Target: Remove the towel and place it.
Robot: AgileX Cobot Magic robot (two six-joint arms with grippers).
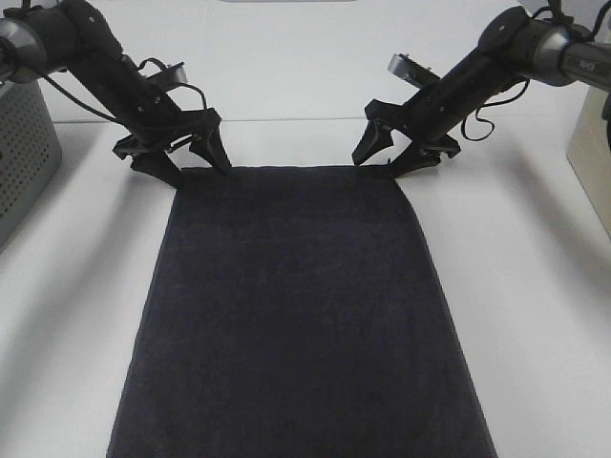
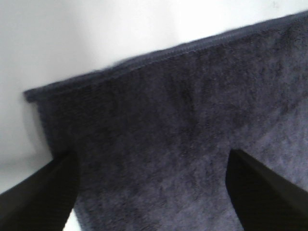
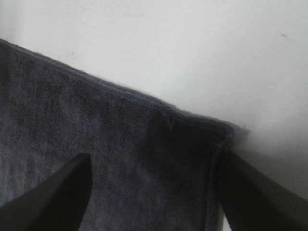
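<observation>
- The towel (image 1: 296, 315) is lying flat on the table (image 1: 535, 286), its far corners sitting beneath your pincers.
- Your left pincer (image 1: 199, 170) is gaping wide, gripping nothing.
- Your right pincer (image 1: 382, 162) is gaping likewise.

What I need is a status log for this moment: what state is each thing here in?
towel: spread flat on the table, unfolded, not gripped.
left gripper: open, astride the towel's far left corner.
right gripper: open, astride the towel's far right corner.
basket: upright at the table's left edge, contents hidden.
</observation>
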